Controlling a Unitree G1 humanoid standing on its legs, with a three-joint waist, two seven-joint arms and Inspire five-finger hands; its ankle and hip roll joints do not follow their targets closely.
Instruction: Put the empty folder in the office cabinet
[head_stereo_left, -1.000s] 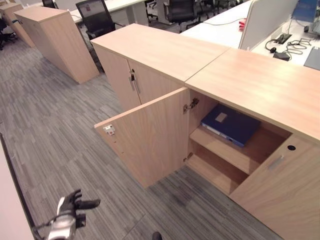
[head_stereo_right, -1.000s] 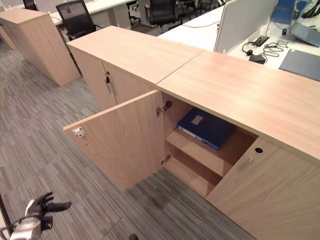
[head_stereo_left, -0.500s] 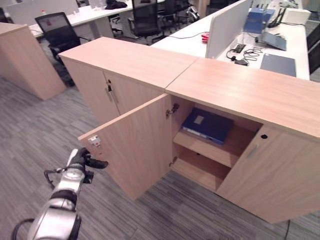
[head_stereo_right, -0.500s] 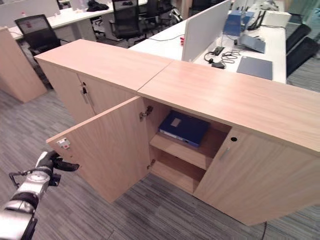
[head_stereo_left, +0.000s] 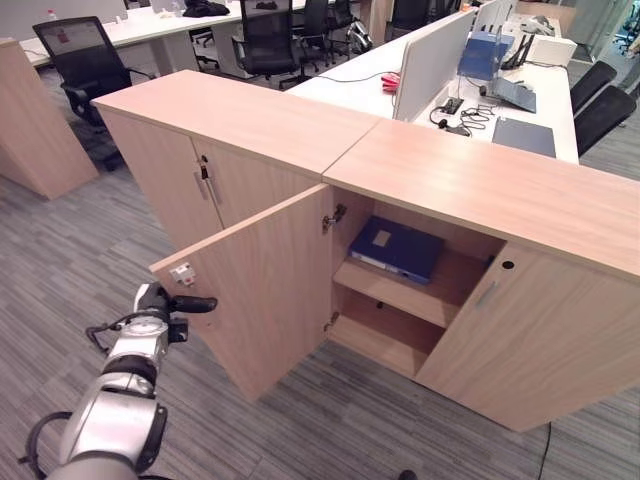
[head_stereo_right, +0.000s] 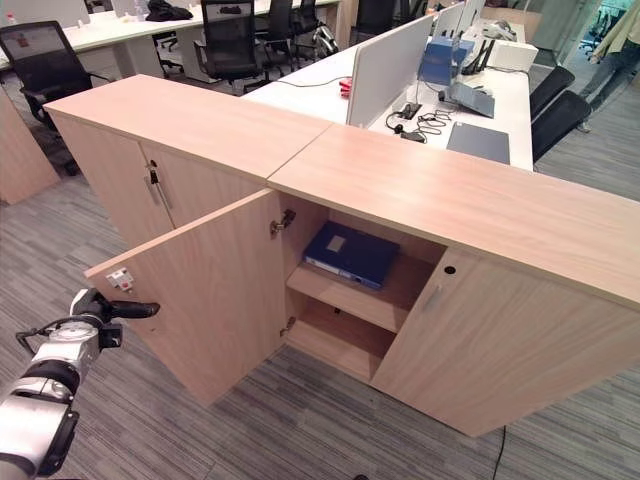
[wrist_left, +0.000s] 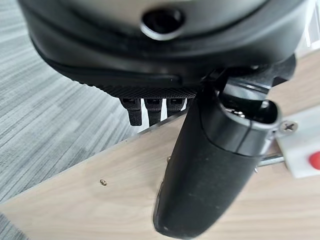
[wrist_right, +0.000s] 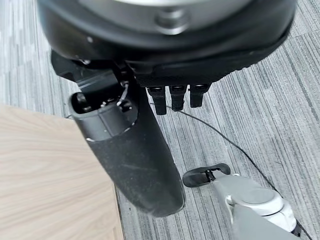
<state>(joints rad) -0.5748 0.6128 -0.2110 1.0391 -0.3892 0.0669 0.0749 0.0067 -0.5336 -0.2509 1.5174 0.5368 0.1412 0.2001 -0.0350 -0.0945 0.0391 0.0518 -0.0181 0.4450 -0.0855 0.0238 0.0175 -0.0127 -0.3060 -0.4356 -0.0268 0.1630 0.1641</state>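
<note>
- Your blue folder (head_stereo_left: 395, 248) lies flat on the cabinet's upper shelf (head_stereo_left: 425, 295).
- Your left hand (head_stereo_left: 160, 302) is beside the open door (head_stereo_left: 265, 285), apparently relaxed and empty.
- Right hand (wrist_right: 140, 150): fingers straight, empty.

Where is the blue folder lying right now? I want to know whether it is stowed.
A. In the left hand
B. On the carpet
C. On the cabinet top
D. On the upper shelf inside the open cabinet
D: the blue folder lies flat on the upper shelf, behind the open door.

- One blue folder (head_stereo_left: 395, 248), frame centre.
- Two joined cabinets (head_stereo_left: 240, 120), one door (head_stereo_left: 265, 285) open.
- Two shelves (head_stereo_left: 405, 292) inside.
- One robot hand (head_stereo_left: 160, 303), lower left.
</note>
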